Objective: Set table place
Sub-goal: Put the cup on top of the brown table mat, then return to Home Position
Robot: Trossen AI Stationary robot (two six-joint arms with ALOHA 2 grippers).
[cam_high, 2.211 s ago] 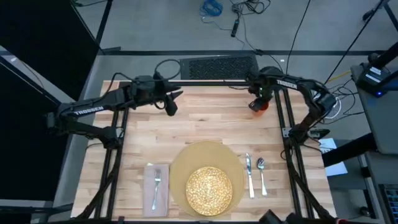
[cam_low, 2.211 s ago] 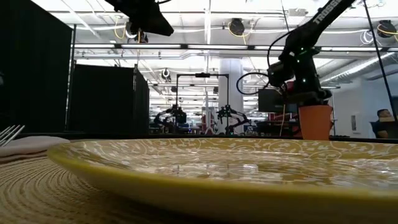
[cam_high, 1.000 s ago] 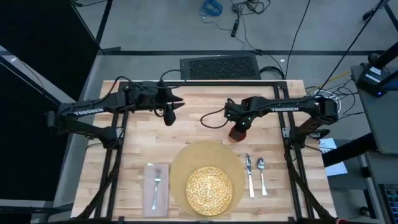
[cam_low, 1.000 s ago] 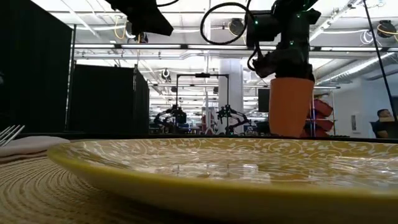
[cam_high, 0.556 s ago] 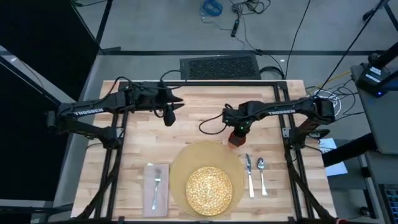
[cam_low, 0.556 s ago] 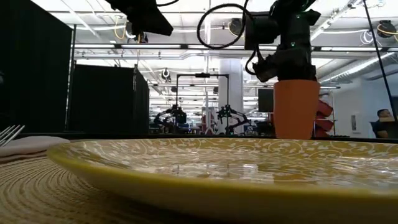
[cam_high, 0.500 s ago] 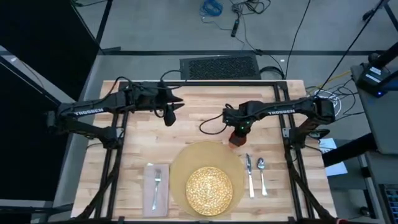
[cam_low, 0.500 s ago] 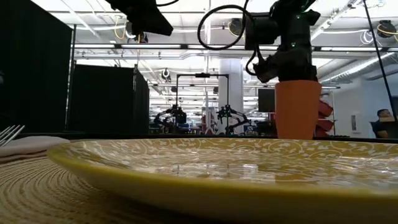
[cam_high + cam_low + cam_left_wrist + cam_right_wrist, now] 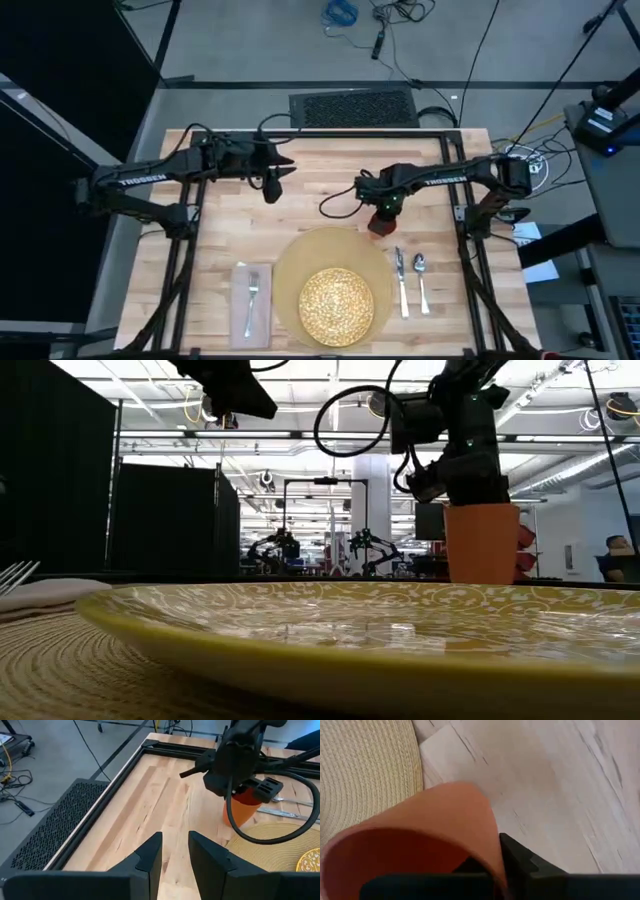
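A: High view, status?

B: The table (image 9: 320, 190) carries a round placemat (image 9: 300, 262) at the near edge with a yellow plate (image 9: 337, 305) on it. A napkin (image 9: 252, 300) lies to the left of the placemat, with a fork (image 9: 253, 291) on top. A knife (image 9: 400, 281) and a spoon (image 9: 421, 279) lie side by side to the right. The right gripper (image 9: 384, 208) is over the orange cup (image 9: 378, 223), which sits just beside the placemat's upper right edge, above the knife tip. The left gripper (image 9: 272, 184) is over bare wood at the far left part, well apart from the setting.

A: Low view?

B: The plate rim (image 9: 300, 645) and the placemat weave (image 9: 60, 680) fill the foreground. The cup (image 9: 483, 543) stands upright beyond the plate, with the right gripper (image 9: 462, 475) on its top. Fork tines (image 9: 15, 573) show at the left edge. Whether the cup touches the table cannot be told here.

A: Left wrist view?

B: The left gripper's fingers (image 9: 152, 857) are spread, with nothing between them. Farther off, the right gripper (image 9: 239, 780) is on top of the cup (image 9: 242, 807), beside the placemat (image 9: 275, 852).

A: Right wrist view?

B: A dark finger (image 9: 520, 860) presses the cup wall (image 9: 435, 815) from outside; the fingers pinch the rim. The placemat (image 9: 365, 775) lies beside the cup, over the table (image 9: 555, 785).
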